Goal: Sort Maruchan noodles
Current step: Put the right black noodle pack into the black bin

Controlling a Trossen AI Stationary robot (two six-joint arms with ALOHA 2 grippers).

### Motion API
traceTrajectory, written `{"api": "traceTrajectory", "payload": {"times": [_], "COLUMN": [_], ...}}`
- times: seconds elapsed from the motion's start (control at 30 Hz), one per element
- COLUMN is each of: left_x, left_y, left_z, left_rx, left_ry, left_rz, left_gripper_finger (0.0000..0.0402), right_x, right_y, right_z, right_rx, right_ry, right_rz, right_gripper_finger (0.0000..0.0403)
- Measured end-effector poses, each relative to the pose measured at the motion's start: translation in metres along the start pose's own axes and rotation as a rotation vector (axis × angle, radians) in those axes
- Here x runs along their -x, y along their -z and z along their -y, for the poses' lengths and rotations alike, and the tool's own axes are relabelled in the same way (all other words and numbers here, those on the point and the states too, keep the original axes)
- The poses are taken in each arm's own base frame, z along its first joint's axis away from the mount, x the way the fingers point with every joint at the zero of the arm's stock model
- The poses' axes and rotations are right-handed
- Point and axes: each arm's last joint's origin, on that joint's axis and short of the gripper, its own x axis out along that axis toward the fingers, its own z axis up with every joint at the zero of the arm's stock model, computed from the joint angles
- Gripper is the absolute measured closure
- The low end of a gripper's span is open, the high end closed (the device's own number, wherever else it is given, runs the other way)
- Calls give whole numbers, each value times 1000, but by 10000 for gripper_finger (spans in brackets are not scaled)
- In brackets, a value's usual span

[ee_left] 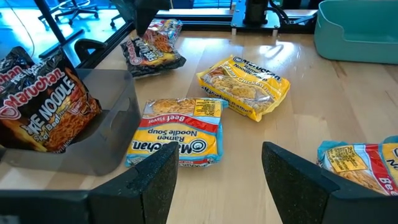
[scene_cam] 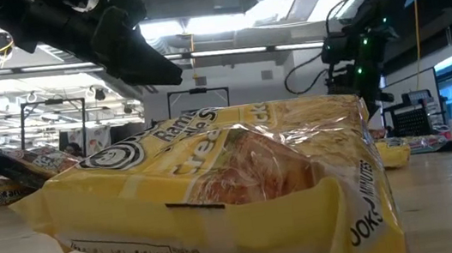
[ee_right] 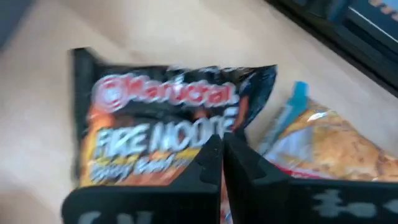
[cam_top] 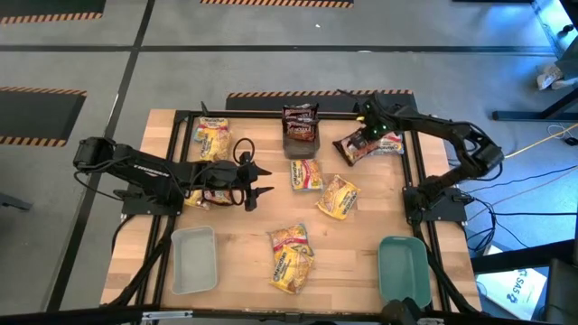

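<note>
Pick step in hand: right gripper [cam_top: 365,135] sits at the far right of the table over a dark Fire Noodle packet [cam_top: 355,147], and in the right wrist view its fingers [ee_right: 239,158] are pressed fully together right at the packet's near edge [ee_right: 165,140]. Whether the crinkly film is actually pinched between them can't be told; the packet may just lie under the tips. A pale beef packet [cam_top: 390,143] lies touching it on the outer side, also seen in the right wrist view [ee_right: 323,143]. Left gripper [cam_top: 256,181] hovers mid-left with its fingers [ee_left: 292,171] spread and nothing between them, waiting. Other noodles are scattered: two dark packs standing in a small grey bin [cam_top: 300,134] at far centre, a yellow pack [cam_top: 214,137] far left, a beef pack [cam_top: 306,174] and a chicken pack [cam_top: 338,198] in the middle, two yellow packs [cam_top: 291,257] near the front edge, the same that fill the low view [scene_cam: 217,197]. The pale grey tray [cam_top: 193,262] and the teal tray [cam_top: 404,269] both look empty, so sorting seems barely started. Next move probably calls for opening the fingers, then closing them on the dark packet, keeping clear of the beef neighbour, then a carry to the matching container, likely the grey bin with the other dark packs. Thin slippery film could slide out; regrasp if so.
</note>
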Motion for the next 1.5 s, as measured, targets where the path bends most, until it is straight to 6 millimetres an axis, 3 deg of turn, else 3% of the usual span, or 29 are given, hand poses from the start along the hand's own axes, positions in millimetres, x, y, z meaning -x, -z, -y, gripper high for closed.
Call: {"api": "traceTrajectory", "payload": {"times": [0.27, 0.57, 0.73, 0.87, 1.03, 1.3, 1.5], "left_x": [0, -3, -5, -10, -19, -22, -22], "left_y": [-4, -5, -5, -10, -6, -2, -2], "left_z": [0, 1, 0, 2, 4, 4, 4], "left_rx": [10, 41, 46, 68, 95, 115, 112], "left_ry": [2, 7, -33, -34, -31, -38, -39], "left_rz": [36, 59, 80, 155, 171, 156, 153], "left_gripper_finger": [177, 177, 177, 177, 177, 177, 177], "right_x": [30, 30, 20, 10, -3, -25, -23], "right_y": [8, 25, 37, 40, 40, 43, 50], "right_z": [-43, -81, -82, -76, -74, -78, -87], "right_rx": [131, 178, 194, 162, 147, 154, 144], "right_ry": [-75, -95, -60, 101, 131, 97, -23], "right_rz": [67, 32, 13, 101, 149, 73, 11], "right_gripper_finger": [402, 391, 320, 253, 204, 190, 214]}}
